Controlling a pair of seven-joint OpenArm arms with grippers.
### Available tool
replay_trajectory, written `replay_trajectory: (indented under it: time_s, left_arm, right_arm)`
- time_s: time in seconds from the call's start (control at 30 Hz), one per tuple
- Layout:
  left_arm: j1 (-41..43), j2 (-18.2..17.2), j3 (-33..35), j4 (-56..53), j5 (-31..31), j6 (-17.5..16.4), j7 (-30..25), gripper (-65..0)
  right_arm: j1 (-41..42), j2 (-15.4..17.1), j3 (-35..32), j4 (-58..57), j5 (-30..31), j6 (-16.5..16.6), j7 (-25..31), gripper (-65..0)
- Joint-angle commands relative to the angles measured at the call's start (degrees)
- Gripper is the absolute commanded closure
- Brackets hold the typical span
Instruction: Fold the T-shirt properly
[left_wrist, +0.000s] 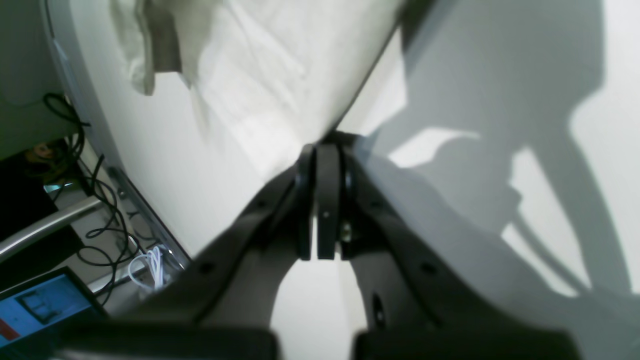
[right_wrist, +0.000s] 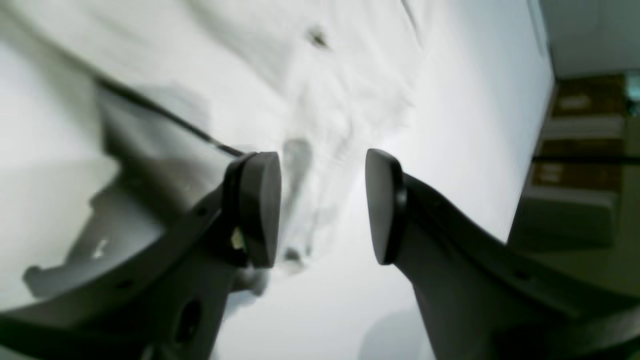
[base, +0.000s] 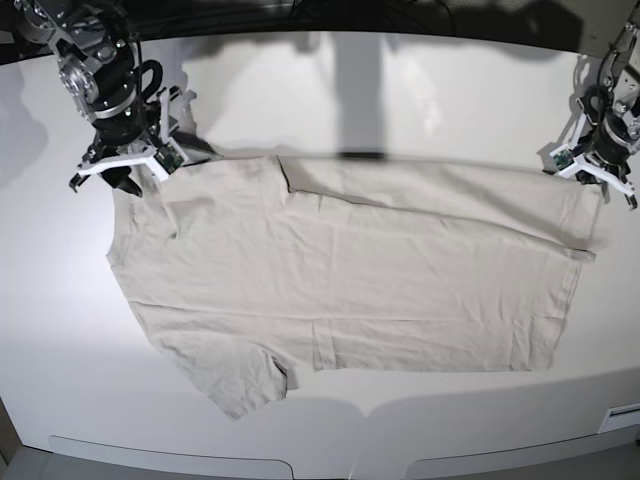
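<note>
Base: T-shirt (base: 350, 280) flat; cables (left_wrist: 100, 210) possibly beside table (base: 400, 90).

Base view overhead, far, whole table (base: 330, 60); wrist views close, past claws; all share T-shirt (base: 350, 290).

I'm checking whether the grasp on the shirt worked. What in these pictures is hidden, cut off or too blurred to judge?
- Left wrist view: the left gripper has shut jaws; whether T-shirt cloth lies between them is hidden by the pads.
- Base view: that gripper is too small to show a pinch on the hem.
- Right wrist view: blur hides which shirt part lies under the open right gripper.
- Base view: the arms are cut off by the top edge.
</note>
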Motion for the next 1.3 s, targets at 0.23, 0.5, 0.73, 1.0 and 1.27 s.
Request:
replay_trajectory:
  time_s: [0.23,0.5,0.73,1.0,1.27]
  left_arm:
    - [2.4,-0.7,0.1,-0.2,-0.9,-2.7,1.1,0.0]
    - [4.3,-0.7,0.1,0.5,-3.4,-2.7,1.0,0.0]
    - [4.3,-0.7,0.1,0.7,-4.3,-2.7,1.0,0.0]
    - [4.3,-0.7,0.1,0.7,-4.3,-2.8,1.0,0.0]
    - [4.3,-0.8,0.1,0.6,-4.3,-2.8,1.1,0.0]
  right_arm:
    - [-6.5,4.2,0.5,6.3,-3.7,2.1,-2.9,-27.8]
    - [-10.1,4.2,0.5,4.8,-4.2,7.3,-2.1,-34.5]
    - [-8.7,3.9,0.5,-4.0,-6.5,4.8,2.2,-34.7]
    - [-2.7,2.9,0.5,-8.4,-2.0,4.1,5.3,-34.7]
    - [-0.5,2.9,0.5,-11.1,0.9,6.0,5.2,-13.0]
